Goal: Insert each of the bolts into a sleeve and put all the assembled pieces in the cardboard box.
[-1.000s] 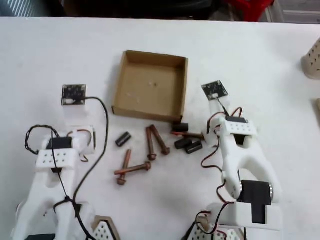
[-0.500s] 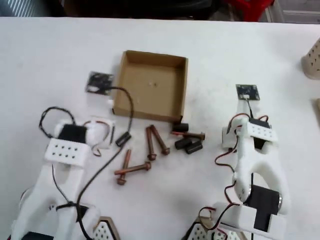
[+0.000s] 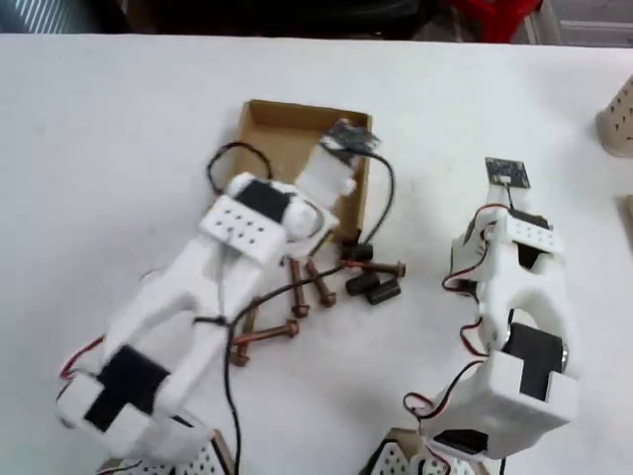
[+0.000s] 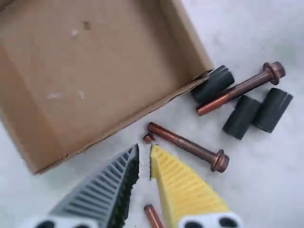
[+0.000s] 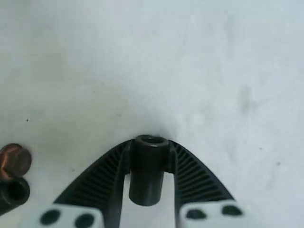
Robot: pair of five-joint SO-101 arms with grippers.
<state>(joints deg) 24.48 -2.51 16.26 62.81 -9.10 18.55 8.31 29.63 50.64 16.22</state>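
My left gripper (image 4: pixel 144 153) is shut, with only a thin slit between its grey and yellow fingers. It hovers just in front of the near wall of the cardboard box (image 4: pixel 85 71). A copper bolt (image 4: pixel 190 147) lies just past its tips. Another bolt (image 4: pixel 242 87) rests among three black sleeves (image 4: pixel 242 117) beside the box corner. My right gripper (image 5: pixel 148 142) is shut on a black sleeve (image 5: pixel 147 168) above bare table. In the high view the left arm (image 3: pixel 247 223) reaches across to the box (image 3: pixel 259 109), covering part of it, and the right arm (image 3: pixel 514 257) stands apart on the right.
More copper bolts (image 3: pixel 269 336) lie in front of the box, partly under the left arm and its cable. A bolt head (image 5: pixel 14 160) and a sleeve end (image 5: pixel 13 192) show beside my right gripper. A pale perforated object (image 3: pixel 618 119) stands at the table's far right edge.
The left arm has swung right and forward, from the table's left to over the bolts and the box's near wall. The right arm has drifted right, away from the loose sleeves.
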